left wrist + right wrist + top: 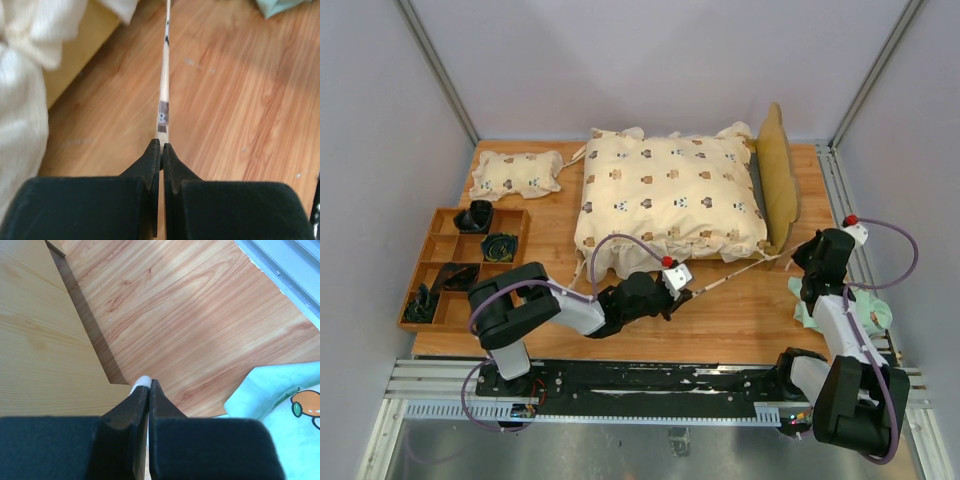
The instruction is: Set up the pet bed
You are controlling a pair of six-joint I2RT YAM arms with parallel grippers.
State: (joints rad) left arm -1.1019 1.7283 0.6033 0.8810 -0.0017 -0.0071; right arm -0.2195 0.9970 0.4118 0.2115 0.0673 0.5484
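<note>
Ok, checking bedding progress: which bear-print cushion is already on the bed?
The big cushion, covering the bed; the small cushion lies on the table, beyond the tray.

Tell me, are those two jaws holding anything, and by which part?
Both grip one thin bear-print tie strap: the left gripper pinches it near one end, the right gripper apparently the other tip.

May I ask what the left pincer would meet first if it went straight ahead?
Probably the right pincer: the left pincer points along the tie strap it grips, over the table, and the top view shows the right one at its far end.
</note>
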